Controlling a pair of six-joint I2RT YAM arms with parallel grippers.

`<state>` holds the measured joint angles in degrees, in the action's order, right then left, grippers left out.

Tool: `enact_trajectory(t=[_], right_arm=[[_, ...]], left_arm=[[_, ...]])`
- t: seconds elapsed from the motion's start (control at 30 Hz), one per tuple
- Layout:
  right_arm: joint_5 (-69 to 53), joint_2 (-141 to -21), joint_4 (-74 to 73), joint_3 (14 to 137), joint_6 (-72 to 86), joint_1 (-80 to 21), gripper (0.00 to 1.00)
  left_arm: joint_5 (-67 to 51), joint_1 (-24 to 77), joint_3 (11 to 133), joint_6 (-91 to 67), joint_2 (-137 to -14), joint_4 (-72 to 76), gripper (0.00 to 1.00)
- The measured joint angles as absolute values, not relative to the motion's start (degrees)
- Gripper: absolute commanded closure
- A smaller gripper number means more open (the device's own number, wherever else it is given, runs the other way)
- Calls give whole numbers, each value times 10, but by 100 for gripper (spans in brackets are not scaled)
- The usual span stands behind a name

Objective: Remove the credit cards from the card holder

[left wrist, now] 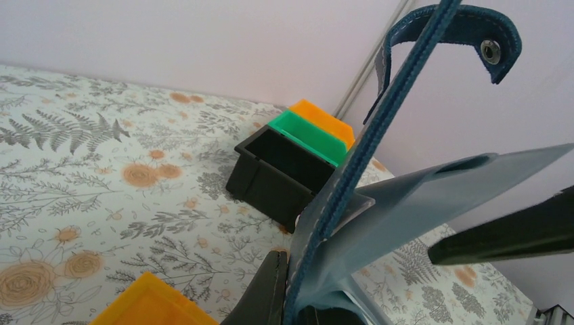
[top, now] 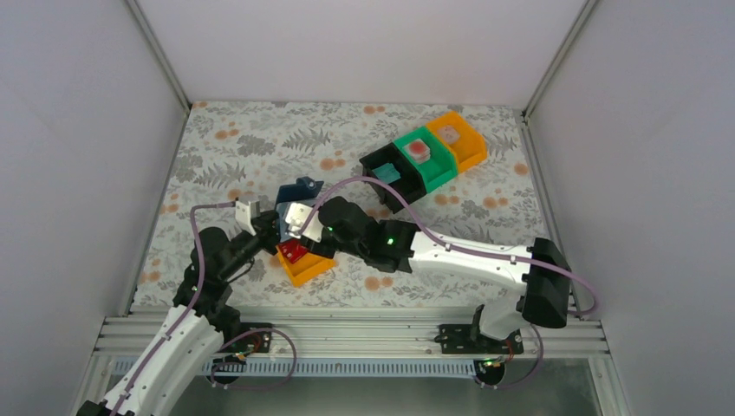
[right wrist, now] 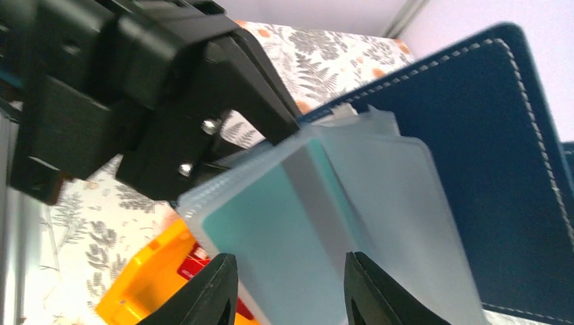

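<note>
The navy card holder (top: 300,189) hangs in the air with my left gripper (left wrist: 304,292) shut on its stitched lower edge (left wrist: 379,135). Its snap tab (left wrist: 498,49) curls at the top and its pale clear sleeves (left wrist: 433,196) fan out to the right. A teal credit card (right wrist: 284,230) sits inside the front sleeve. My right gripper (right wrist: 291,284) is open, one fingertip (right wrist: 213,288) on each side of that sleeve. Below lies a red credit card (right wrist: 196,261) in the near orange bin (top: 303,276). Another teal card (top: 387,173) lies in the black bin (top: 400,198).
A row of bins stands at the back right: the black one, a green one (top: 440,169) holding a red thing, and an orange one (top: 472,147) holding a pale card. The two arms cross close together over the near orange bin. White walls enclose the floral table.
</note>
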<state>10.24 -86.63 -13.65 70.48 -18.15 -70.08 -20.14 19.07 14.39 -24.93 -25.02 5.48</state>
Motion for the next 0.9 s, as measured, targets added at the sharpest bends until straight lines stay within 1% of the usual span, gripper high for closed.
enact_trajectory(t=[0.17, 0.2, 0.3, 0.37, 0.43, 0.57, 0.77, 0.9], right_arm=[[146, -866, -126, 698, -190, -696, 57], [152, -866, -126, 698, -192, -695, 54], [154, -866, -123, 697, -198, -690, 41], [136, -865, -123, 697, -201, -689, 37], [115, -861, -123, 696, -199, -690, 36], [95, -850, -122, 681, -197, -694, 38], [107, -861, -120, 680, -208, -695, 43], [129, -867, -109, 680, -216, -695, 54]], left_arm=[[-203, 191, 144, -251, -250, 55, 97], [-204, 191, 144, -251, -250, 56, 98], [-204, 191, 144, -251, -250, 58, 98], [-204, 191, 144, -251, -250, 59, 98], [-204, 191, 144, -251, -250, 59, 97], [-204, 191, 144, -251, -250, 60, 98], [-204, 191, 144, -251, -251, 69, 98], [-204, 191, 144, -251, -254, 71, 98]])
